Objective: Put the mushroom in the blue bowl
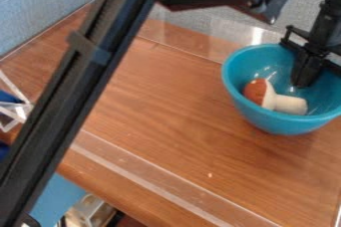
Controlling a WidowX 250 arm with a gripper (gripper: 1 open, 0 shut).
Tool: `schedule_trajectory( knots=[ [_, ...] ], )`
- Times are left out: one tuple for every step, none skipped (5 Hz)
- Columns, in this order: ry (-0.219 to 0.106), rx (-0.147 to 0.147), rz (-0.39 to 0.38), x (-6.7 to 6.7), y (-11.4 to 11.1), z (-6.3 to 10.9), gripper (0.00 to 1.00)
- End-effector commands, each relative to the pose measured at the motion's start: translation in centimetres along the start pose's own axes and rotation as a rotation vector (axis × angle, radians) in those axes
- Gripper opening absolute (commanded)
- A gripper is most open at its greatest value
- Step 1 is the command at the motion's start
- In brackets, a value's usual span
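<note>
A dark slanted bar (pixel 100 92) crosses the left of my view over the wooden table (pixel 160 121). Right of it sits the blue bowl (pixel 253 116), with the mushroom (pixel 266 95) lying on its side inside. My gripper (pixel 305 72) hangs above it, jaws together, holding nothing.

one mushroom (pixel 268 94), one blue bowl (pixel 252 113), apparently

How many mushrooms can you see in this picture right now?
1. The mushroom lies on its side inside the blue bowl, just below the gripper. The dark arm up front could hide others.
</note>
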State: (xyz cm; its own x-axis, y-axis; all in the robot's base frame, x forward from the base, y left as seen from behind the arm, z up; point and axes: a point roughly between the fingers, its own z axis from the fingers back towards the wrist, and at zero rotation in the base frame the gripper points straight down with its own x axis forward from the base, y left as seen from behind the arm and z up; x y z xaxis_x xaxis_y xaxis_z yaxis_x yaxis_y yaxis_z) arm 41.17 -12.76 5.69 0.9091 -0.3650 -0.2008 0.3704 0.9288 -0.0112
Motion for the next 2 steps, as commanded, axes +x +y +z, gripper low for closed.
schedule_trajectory(
  knots=[
    [-0.071,-0.001,0.030,0.3,0.6,1.5,0.00],
    [-0.069,-0.005,0.054,0.1,0.7,0.4,0.00]
  ],
)
